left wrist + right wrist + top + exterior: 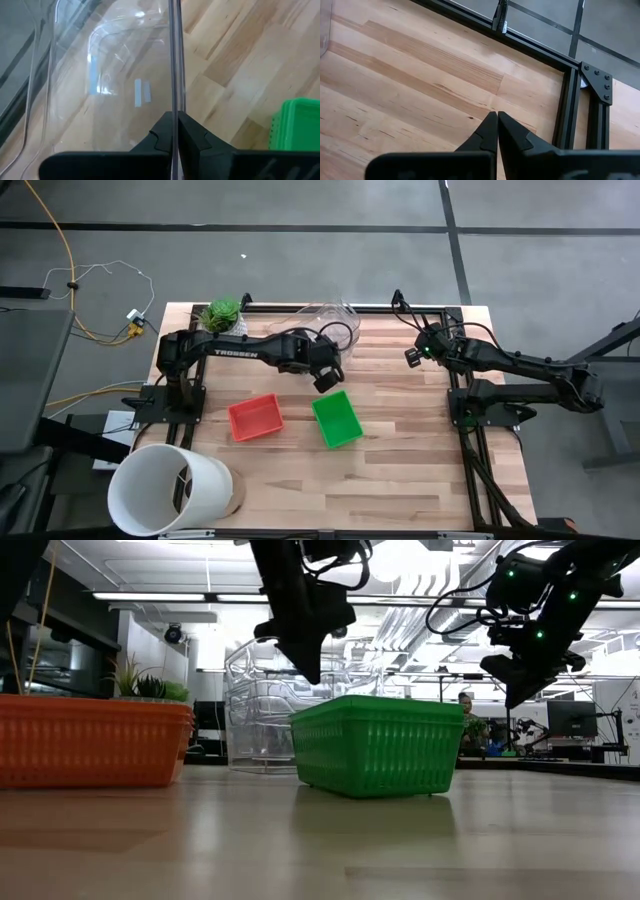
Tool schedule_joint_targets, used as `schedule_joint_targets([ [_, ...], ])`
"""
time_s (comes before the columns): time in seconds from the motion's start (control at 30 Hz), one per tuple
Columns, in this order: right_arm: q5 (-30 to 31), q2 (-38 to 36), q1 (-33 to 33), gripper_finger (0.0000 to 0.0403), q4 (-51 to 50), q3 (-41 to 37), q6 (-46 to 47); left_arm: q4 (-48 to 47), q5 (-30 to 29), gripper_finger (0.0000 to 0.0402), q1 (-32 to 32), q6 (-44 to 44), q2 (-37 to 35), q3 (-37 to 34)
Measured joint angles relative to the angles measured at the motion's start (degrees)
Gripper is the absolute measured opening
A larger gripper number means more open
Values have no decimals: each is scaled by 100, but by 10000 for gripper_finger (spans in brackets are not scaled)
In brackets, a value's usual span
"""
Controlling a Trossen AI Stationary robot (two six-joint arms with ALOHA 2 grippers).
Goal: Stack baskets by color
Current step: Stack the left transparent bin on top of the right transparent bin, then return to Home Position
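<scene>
1. Left gripper (175, 131) is pinched on the clear tub's (330, 323) thin rim, at the table's far edge.
2. Right gripper (497, 131) is closed, empty.
3. The tub looks light, slick and flexible; grip the rim.

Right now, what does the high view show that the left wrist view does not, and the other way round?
Only the high view shows the red basket, the white bucket, the plant, and the right gripper waiting shut near the table's far right part. Only the left wrist view shows the left gripper shut on the thin rim of the clear tub. Both show the green basket, the clear tub and the wooden table.
</scene>
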Motion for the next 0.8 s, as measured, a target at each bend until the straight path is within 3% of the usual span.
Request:
schedule_joint_targets([
  [0.23, 0, 0, 0, 0, 0, 0, 0, 29, -75, 14, 70, 55, 0, 0],
  [0.5, -2, 0, 0, 0, 0, 0, 0, 2, -123, 96, 70, 562, -4, 113],
  [0.8, -24, 0, 0, 0, 0, 0, 0, -246, -75, 175, 70, 1341, -28, 1091],
])
